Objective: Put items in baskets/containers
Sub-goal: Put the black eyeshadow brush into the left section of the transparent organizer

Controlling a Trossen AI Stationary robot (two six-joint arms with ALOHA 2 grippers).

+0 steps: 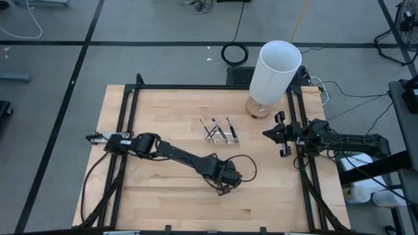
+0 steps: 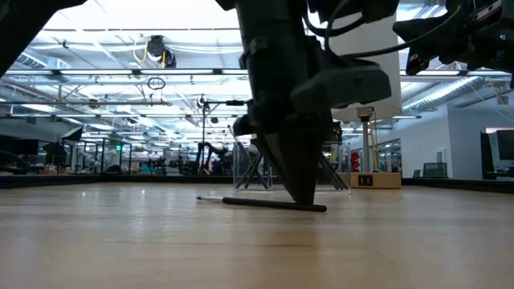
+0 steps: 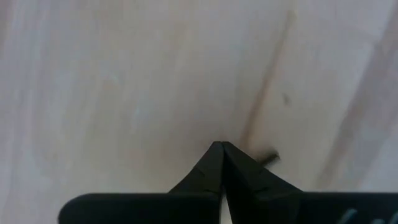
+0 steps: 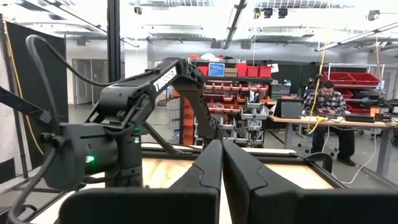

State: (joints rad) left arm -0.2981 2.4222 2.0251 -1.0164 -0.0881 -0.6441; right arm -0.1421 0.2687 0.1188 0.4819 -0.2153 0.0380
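Gripping: left end effector (image 2: 301, 201) is pinched closed on a stick (image 2: 273, 205) lying on the counter (image 1: 163, 202), lower centre of the high view.
Stick feel: likely light, stiff, thin, prone to roll; mid-shaft looks the safest hold.
Tray: clear tray (image 1: 221, 132) holds other sticks, mid-frame.
Right end effector (image 1: 279, 134): closed, idle at right edge.

I see the tray (image 1: 220, 134) mid-table (image 1: 163, 196) with several sticks (image 1: 213, 129) in it. The tall cylinder (image 1: 274, 73) stands behind and to its right, near the far edge. My left gripper (image 2: 301, 201) sits nearer than the tray, touching a lone stick (image 2: 265, 204) on the wood. My right gripper (image 1: 269, 133) waits right of the tray.
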